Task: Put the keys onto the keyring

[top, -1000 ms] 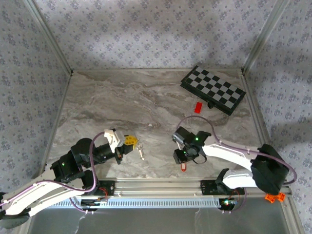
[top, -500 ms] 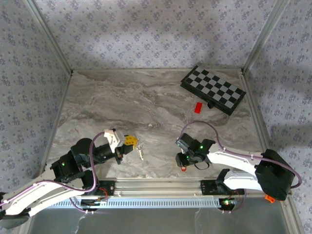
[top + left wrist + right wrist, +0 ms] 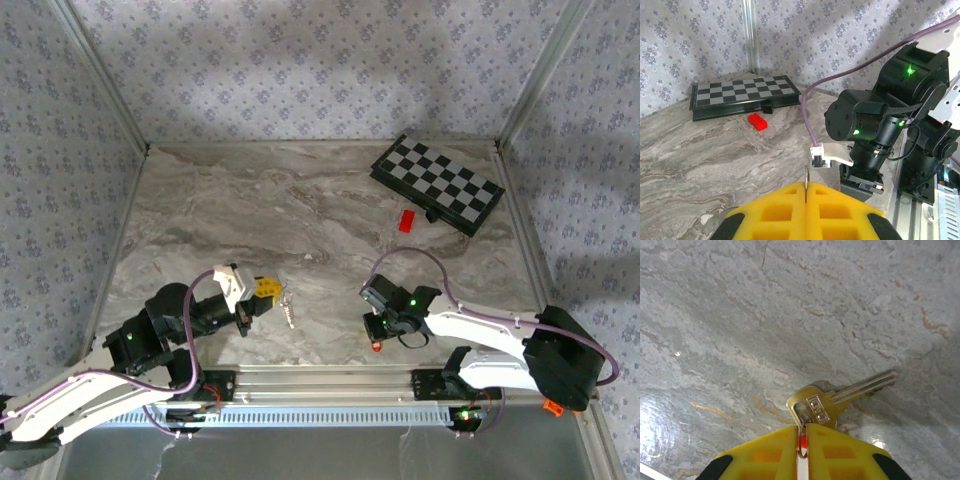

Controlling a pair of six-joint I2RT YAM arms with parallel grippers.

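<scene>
Right pincer is pinching shut on the small ring through the key's head, flat on the surface, well apart from the chessboard, near side, likely for lifting. Left pincer is clamping the keyring edge-up, far left of the chessboard, presenting it for threading.

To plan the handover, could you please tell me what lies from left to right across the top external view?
left yellow-padded gripper → small metal keyring → right gripper on a brass key's small ring → small red rectangular block; the black-and-white chequered board overlaps those, so omitted.
</scene>
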